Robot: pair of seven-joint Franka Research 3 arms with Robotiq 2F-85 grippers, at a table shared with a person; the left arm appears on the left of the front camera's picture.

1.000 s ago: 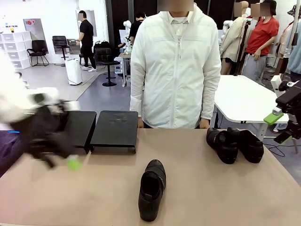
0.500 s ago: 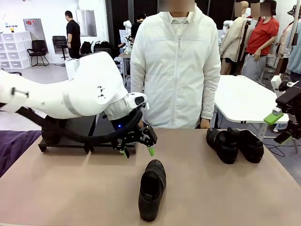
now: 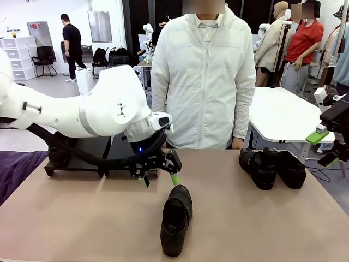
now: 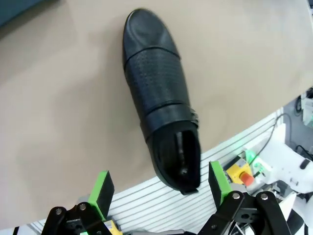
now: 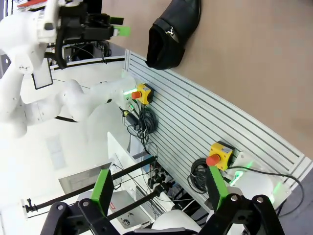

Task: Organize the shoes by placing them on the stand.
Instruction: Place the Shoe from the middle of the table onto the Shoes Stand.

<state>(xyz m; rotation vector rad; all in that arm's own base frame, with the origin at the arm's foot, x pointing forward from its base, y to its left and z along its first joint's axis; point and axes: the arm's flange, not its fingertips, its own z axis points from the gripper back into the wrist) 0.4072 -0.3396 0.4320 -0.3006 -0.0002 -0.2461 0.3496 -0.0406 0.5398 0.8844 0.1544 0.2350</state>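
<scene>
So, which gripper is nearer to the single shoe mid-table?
Left. The left gripper, jaws open, hangs close above the shoe; the right gripper sits off the right edge of the table.

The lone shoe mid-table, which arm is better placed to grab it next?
Left. The left gripper hangs open right by the shoe, pointing down at it; the right gripper sits open, off at the right edge of the table.

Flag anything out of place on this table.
Nothing looks damaged. One shoe lies alone in the middle of the tabletop by the open left gripper; two more shoes sit bunched askew at the right. Another is on the stand.
</scene>
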